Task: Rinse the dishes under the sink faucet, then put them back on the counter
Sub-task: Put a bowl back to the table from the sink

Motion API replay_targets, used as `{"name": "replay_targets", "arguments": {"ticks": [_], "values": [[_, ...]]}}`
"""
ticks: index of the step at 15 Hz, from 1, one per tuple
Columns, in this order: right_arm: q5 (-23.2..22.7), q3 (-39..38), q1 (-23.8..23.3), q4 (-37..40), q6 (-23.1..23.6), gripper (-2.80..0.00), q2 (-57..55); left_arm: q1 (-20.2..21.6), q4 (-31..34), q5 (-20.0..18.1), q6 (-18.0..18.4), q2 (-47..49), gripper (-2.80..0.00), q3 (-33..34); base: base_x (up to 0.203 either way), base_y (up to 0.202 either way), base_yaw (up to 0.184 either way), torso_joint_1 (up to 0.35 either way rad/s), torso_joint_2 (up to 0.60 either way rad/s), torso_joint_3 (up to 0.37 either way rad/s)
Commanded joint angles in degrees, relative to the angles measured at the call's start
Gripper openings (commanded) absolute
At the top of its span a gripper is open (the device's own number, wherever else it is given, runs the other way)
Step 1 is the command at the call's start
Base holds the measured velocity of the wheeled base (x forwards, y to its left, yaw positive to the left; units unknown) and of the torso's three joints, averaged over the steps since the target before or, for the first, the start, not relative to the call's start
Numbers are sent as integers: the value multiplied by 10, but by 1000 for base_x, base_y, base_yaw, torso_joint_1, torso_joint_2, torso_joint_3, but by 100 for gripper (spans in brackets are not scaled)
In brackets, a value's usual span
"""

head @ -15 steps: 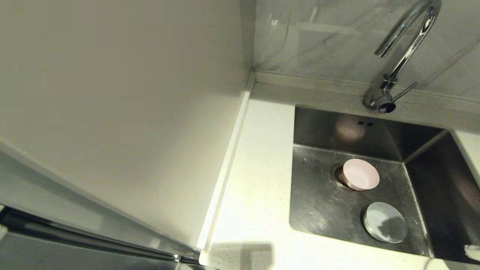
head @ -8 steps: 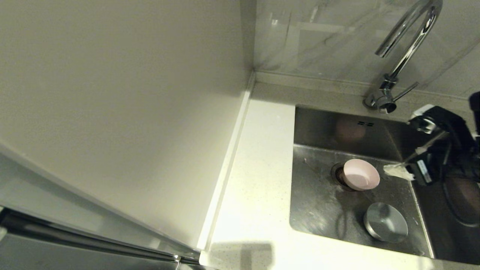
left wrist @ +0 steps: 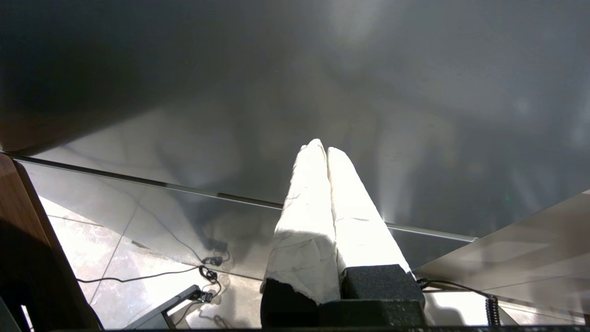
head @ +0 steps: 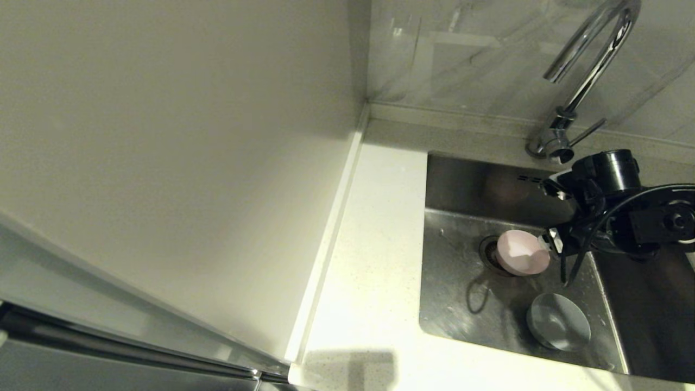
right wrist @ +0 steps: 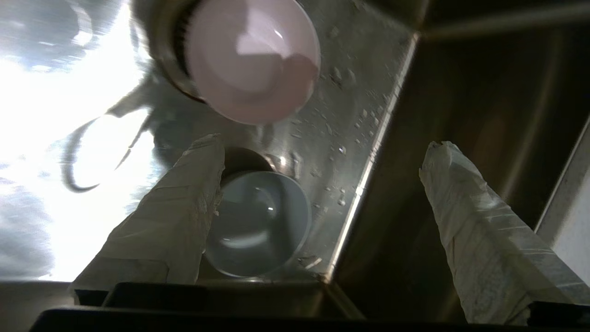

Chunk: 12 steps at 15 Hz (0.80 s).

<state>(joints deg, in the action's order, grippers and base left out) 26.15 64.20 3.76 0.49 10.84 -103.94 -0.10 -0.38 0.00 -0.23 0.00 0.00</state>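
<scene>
Pink bowl (head: 522,252) lies tilted over the sink (head: 461,304) drain, just ahead of the wide-open, empty right gripper (right wrist: 322,161). Likely light, rigid, wet-slick: pinch its rim. 1 blue-white bowl (right wrist: 258,223) sits beneath.

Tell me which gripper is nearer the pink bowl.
Right. The right gripper hangs open over the sink, just beside the pink bowl. The left gripper is parked shut away from the sink, with the bowl nowhere in its view.

No text, label or number can be read anywhere.
</scene>
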Motion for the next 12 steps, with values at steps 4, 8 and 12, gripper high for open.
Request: {"name": "replay_targets", "arguments": {"ticks": [4, 8, 12], "values": [[17, -18, -15, -9, -4, 0, -55, 0, -1, 0, 0, 0, -280, 2, 0, 0, 0, 0, 0, 0], [14, -24, -14, -25, -24, 0, -105, 0, 0, 0, 0, 0, -280, 2, 0, 0, 0, 0, 0, 0], [13, 0, -15, 1, -61, 0, -125, 0, -1, 0, 0, 0, -280, 2, 0, 0, 0, 0, 0, 0]]}}
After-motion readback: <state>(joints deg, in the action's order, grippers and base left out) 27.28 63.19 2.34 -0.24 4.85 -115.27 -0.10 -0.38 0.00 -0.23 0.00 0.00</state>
